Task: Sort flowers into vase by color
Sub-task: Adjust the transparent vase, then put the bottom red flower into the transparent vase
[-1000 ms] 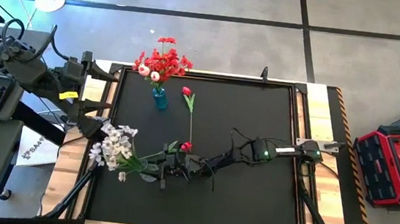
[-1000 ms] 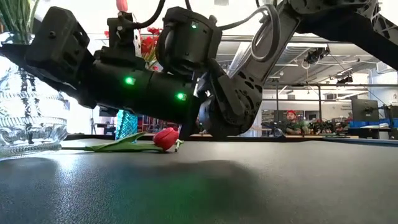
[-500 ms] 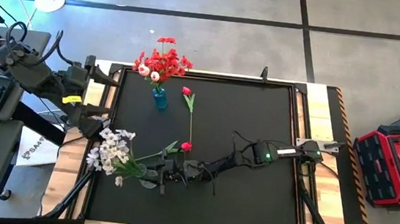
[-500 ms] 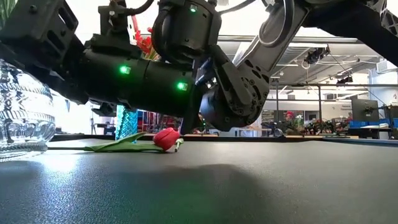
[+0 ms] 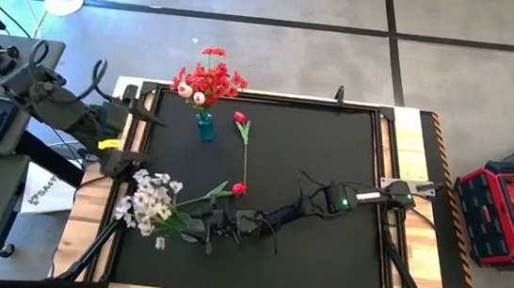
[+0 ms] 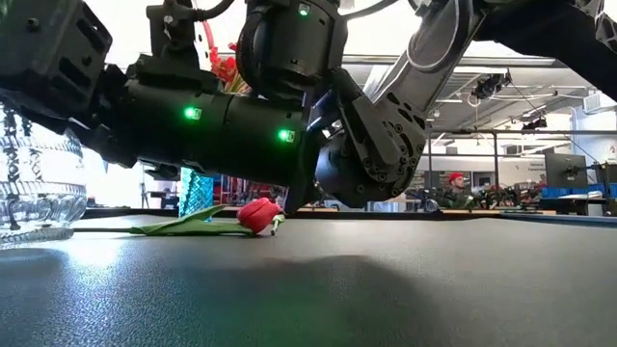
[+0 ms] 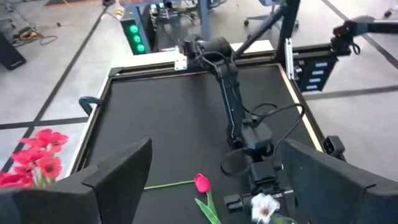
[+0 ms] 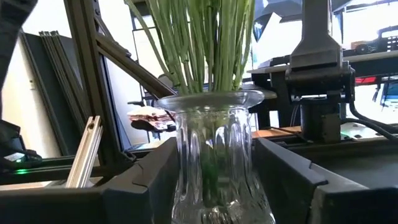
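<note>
A clear glass vase holding white blossom sprays stands near the table's left near corner. My right gripper reaches across the table to it, with one finger on each side of the vase. A small blue vase at the far left holds the red and pink blooms. Two red tulips lie flat on the mat, one beside the blue vase and one close to my right arm. My left gripper hovers open beyond the table's left edge, touching nothing. My right gripper holds the clear vase by its ribbed body below the flared rim, pinched between the two fingers. It comes in level from the table's right. The vase stays upright with green stems rising from it, and its base sits at the table top.
The right arm's links hang low over the mat just above the nearer tulip. The mat's right half is bare. A monitor and keyboard stand beyond the left edge, and a red case sits on the floor to the right.
My right gripper has kept hold of the clear vase, and the white sprays have swung toward the near edge. My left arm has shifted slightly toward the table. Neither tulip has moved.
</note>
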Available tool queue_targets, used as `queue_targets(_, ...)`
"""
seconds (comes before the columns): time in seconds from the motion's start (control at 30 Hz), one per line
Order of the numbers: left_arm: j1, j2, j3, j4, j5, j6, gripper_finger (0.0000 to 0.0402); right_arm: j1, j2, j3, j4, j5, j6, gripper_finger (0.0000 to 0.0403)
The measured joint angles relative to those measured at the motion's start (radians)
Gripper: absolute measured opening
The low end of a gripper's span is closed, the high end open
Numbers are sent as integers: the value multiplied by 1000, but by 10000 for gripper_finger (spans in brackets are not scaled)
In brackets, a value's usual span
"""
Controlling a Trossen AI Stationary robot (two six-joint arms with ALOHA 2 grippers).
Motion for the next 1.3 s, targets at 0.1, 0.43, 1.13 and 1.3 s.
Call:
queue_targets(0.1, 0, 14, 0, 0, 23, 15, 339, 12, 0, 0, 0, 23, -4, 194)
queue_targets(0.43, 0, 34, 0, 0, 41, 2, 339, 58, 1, -2, -3, 123, -7, 195)
queue_targets(1.13, 15, 32, 0, -50, -59, -70, 339, 161, -35, 5, 6, 424, -104, 312)
queue_targets(1.3, 82, 31, 0, -80, -70, -108, 339, 177, -92, -1, 11, 464, -144, 312)
